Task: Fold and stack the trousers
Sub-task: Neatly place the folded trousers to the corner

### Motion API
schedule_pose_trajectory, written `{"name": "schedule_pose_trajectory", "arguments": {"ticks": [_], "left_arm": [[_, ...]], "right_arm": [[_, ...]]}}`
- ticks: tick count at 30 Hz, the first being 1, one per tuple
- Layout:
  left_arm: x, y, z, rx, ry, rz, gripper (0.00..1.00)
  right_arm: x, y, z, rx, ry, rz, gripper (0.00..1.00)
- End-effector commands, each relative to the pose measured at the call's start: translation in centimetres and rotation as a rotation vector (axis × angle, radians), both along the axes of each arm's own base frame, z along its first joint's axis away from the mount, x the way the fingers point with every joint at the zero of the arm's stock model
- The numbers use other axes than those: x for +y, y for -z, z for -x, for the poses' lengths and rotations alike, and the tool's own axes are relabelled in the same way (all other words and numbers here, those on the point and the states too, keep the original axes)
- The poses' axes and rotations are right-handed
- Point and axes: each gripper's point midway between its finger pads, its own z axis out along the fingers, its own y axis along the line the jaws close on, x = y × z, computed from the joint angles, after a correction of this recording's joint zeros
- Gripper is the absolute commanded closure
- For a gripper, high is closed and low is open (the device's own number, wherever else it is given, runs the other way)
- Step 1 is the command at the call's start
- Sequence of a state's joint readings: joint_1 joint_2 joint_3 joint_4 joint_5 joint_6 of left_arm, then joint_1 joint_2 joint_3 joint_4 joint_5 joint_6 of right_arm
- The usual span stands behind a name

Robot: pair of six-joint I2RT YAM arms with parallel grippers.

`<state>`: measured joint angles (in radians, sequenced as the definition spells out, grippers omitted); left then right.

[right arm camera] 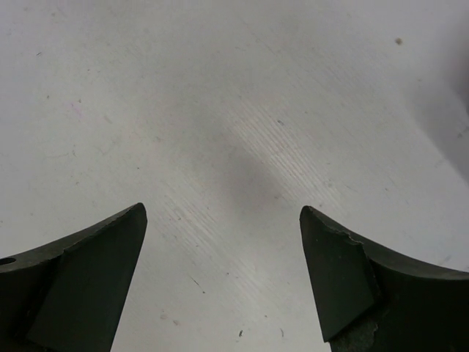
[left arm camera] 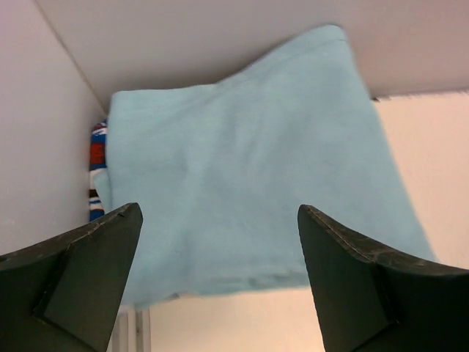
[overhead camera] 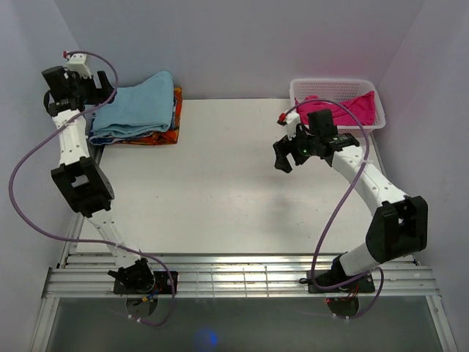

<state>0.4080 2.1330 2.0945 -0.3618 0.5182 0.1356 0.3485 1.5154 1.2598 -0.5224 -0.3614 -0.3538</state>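
Observation:
The light-blue trousers [overhead camera: 138, 106] lie folded on top of a blue-white-orange patterned folded cloth [overhead camera: 157, 136] at the table's far left corner. In the left wrist view the trousers [left arm camera: 242, 176] fill the middle, with the patterned cloth [left arm camera: 97, 172] peeking out at the left. My left gripper [overhead camera: 94, 92] hovers just left of the stack, open and empty [left arm camera: 220, 220]. My right gripper [overhead camera: 284, 155] is open and empty over bare table [right arm camera: 220, 147] at the right of centre.
A white basket [overhead camera: 297, 89] at the far right corner holds a bright pink garment [overhead camera: 352, 108]. Grey walls close in on the left, back and right. A slatted metal rail [overhead camera: 242, 275] runs along the near edge.

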Motion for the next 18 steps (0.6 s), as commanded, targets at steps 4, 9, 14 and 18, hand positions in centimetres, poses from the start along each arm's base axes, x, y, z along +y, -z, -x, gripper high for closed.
{"name": "schedule_pose_trajectory", "arguments": {"ticks": [4,9,14,18], "left_arm": [[-13.0,2.9,11.8,0.312,0.345,-0.002,0.02],[-18.6,5.4,19.0,0.391,0.372,0.035,0.02],[-20.4,8.6,24.0,0.429,0.350,0.058,0.02],[-20.4,9.3,25.4,0.452,0.308,0.040,0.02]], "right_arm": [[-6.9,-2.2,-0.2,-0.019,0.162,-0.024,0.10],[-11.5,-0.1,2.9,0.045,0.276,-0.012,0.10],[-11.9,2.8,7.4,0.088,0.299,-0.006,0.10],[-11.9,3.8,9.0,0.097,0.305,-0.017,0.10]]}}
